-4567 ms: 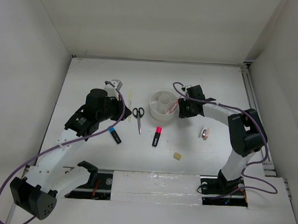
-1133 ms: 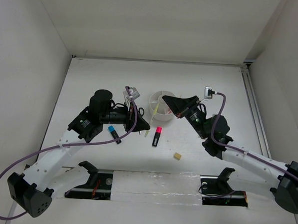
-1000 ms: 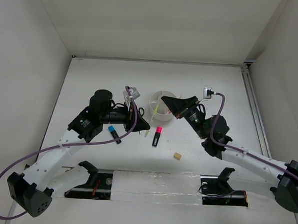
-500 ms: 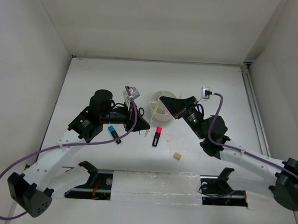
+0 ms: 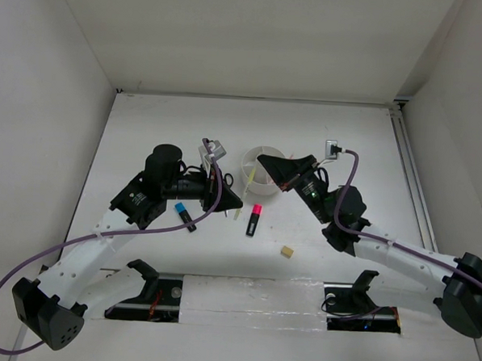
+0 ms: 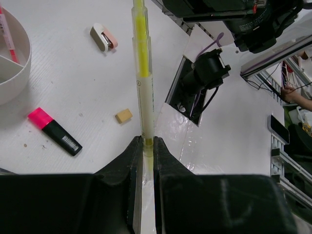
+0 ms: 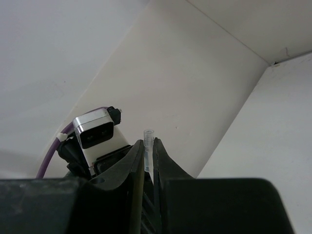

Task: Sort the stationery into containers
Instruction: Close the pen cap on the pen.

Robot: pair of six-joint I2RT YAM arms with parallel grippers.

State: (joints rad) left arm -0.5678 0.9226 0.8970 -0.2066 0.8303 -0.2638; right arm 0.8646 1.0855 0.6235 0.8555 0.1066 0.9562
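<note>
The yellow pen (image 6: 143, 73) is pinched between both hands, its near-left end in the left hand (image 6: 145, 146), its far-right tip in the right hand (image 7: 148, 146).

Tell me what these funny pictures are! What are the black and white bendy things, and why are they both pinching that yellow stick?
Those are two robot arms tidying pens into the round white cup holder. One picture looks down from above. The other two come from small cameras on each arm's wrist, so you see its own fingers up close.

The left arm's fingers pinch a thin yellow pen. From above, the right arm's fingers meet the pen's other end, and its wrist camera shows them closed on a thin clear tip. It looks like one arm is passing the pen to the other.

On the table lie a highlighter with a pink cap, one with a blue cap, a tan eraser and a small pink and grey stapler.
</note>
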